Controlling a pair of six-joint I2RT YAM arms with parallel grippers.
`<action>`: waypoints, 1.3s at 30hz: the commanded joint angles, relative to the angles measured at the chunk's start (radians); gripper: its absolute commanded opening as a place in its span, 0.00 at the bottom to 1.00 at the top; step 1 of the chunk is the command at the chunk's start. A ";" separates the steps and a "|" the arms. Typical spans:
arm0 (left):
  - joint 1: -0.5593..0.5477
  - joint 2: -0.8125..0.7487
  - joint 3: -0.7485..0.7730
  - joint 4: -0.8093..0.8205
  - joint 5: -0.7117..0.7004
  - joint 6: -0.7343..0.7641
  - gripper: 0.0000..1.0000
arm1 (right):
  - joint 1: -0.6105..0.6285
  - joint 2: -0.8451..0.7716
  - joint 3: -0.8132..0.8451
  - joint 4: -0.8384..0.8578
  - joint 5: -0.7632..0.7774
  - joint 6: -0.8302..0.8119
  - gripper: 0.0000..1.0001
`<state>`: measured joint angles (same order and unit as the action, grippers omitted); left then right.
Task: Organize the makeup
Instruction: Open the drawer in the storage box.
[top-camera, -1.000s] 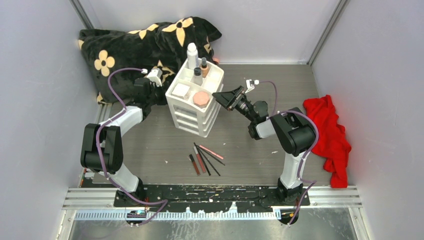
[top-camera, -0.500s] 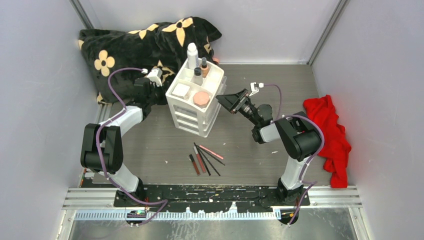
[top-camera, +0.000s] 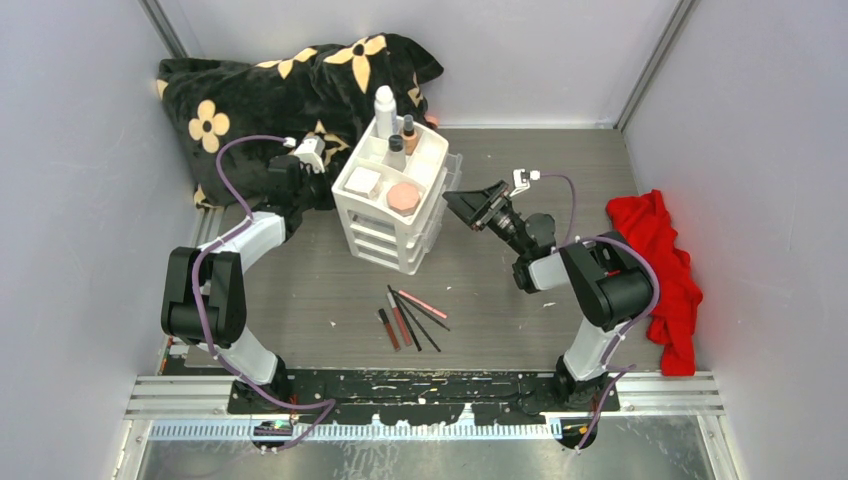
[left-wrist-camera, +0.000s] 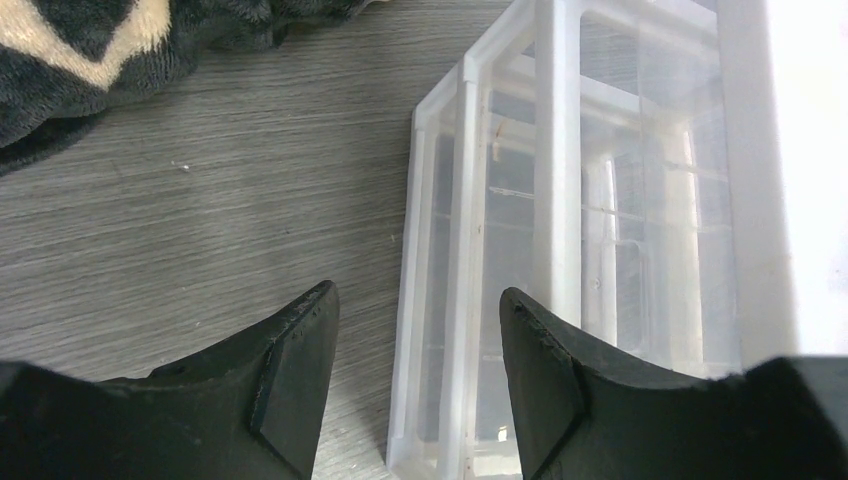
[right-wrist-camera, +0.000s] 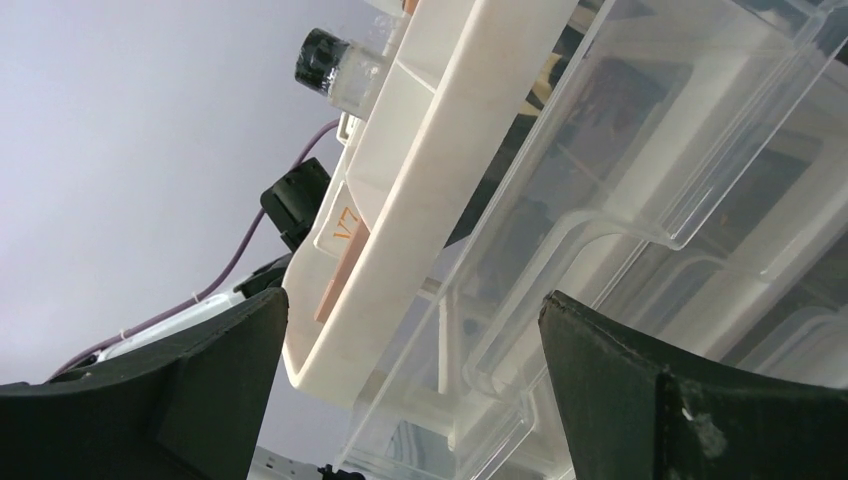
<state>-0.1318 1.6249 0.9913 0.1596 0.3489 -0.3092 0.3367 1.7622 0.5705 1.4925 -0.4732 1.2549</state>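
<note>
Drawn back, right gripper (right-wrist-camera: 415, 300) gapes wide and empty; left gripper (left-wrist-camera: 418, 295) sits half-open astride drawer unit (top-camera: 385, 238) bearing three bottles (top-camera: 396, 148).

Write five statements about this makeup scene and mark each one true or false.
1. The pink octagonal compact sits on top of the drawer unit. True.
2. The pencils and tubes lie on the table, in front of the unit. True.
3. The red cloth is draped over the drawer unit. False: it lies on the table, far to the right, apart from the unit.
4. The right gripper holds a pencil. False: it is open and empty, facing the unit's clear drawers.
5. The white bottle lies flat on the table. False: it stands upright in the unit's top tray.
</note>
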 joint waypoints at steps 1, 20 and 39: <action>-0.009 -0.013 0.021 0.029 0.030 -0.007 0.61 | -0.037 -0.105 -0.016 0.203 0.011 -0.001 1.00; -0.009 -0.020 0.017 0.025 0.024 0.002 0.61 | -0.102 -0.178 -0.111 0.200 -0.049 0.034 1.00; -0.009 -0.023 0.026 0.006 0.014 0.018 0.61 | -0.179 -0.217 -0.173 0.200 -0.137 0.056 1.00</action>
<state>-0.1368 1.6249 0.9913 0.1543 0.3592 -0.3061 0.1772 1.6070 0.4046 1.4952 -0.5880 1.3052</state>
